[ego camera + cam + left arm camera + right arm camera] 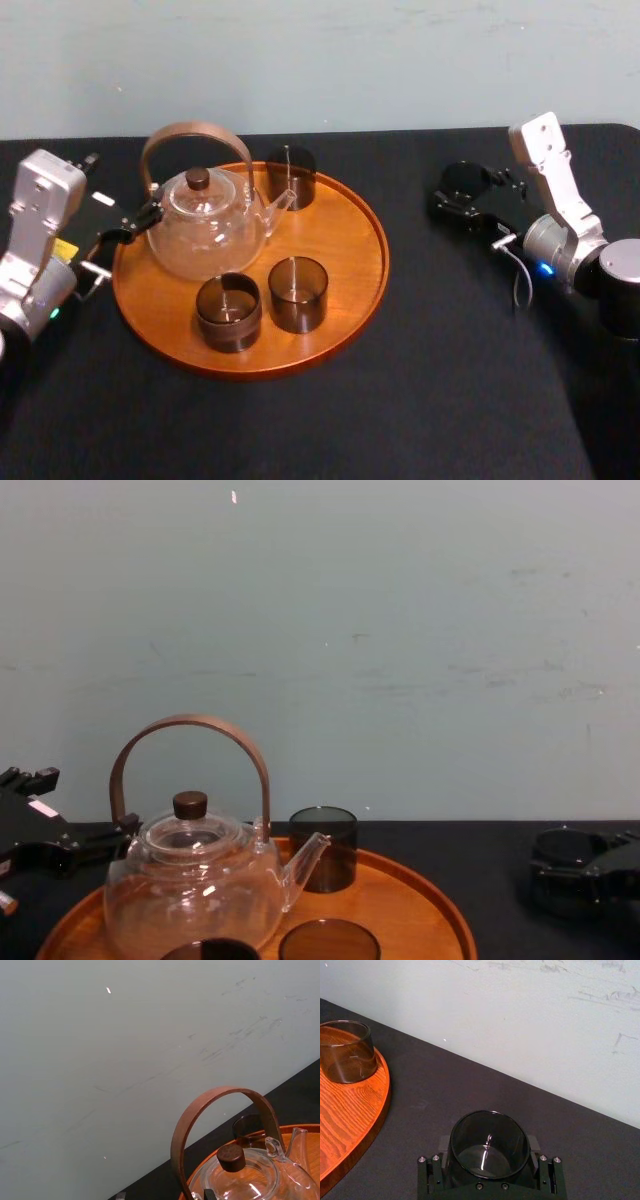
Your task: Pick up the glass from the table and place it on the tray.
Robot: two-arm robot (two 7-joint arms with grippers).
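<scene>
We have the dark, smoky glass (489, 1132) upright between the open fingers of our right claw (460, 195), near the black surface's (450, 380) far edge, well apart from the round orange-brown tray (345, 250).

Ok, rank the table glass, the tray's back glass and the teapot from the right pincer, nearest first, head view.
1. The table glass: inside the right pincer, right of the tray.
2. The back glass: tray's far side.
3. The teapot: tray's left side, by the left pincer.

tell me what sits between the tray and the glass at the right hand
Nothing: the head view shows bare black table between the tray and the glass at the right hand, as does the right wrist view.
</scene>
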